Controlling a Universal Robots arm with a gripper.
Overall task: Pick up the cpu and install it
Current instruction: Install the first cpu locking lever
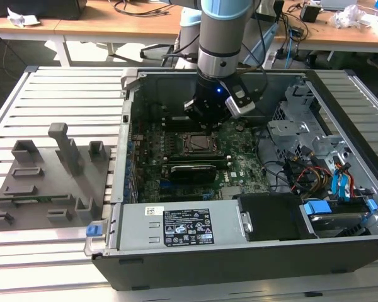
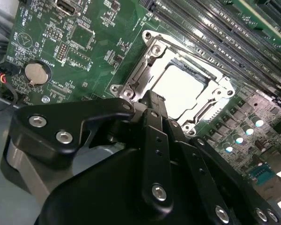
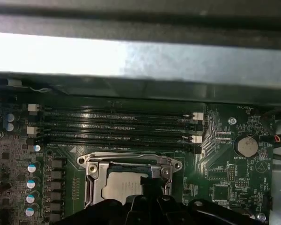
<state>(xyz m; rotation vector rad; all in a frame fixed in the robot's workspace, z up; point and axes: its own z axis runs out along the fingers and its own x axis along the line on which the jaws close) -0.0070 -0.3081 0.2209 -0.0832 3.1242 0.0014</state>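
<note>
Second wrist view shows the cpu (image 2: 178,86) seated in the socket (image 2: 152,51); my gripper (image 2: 152,105) hangs above, jaws shut; I'd keep square.

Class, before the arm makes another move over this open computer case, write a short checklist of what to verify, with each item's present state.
1. CPU lies inside the socket frame: ok.
2. CPU sits flat and square: cannot tell.
3. Gripper hangs above the motherboard, inside the case: ok.
4. Gripper not holding the CPU: ok.
5. Memory slots beside the socket unobstructed: ok.
</note>
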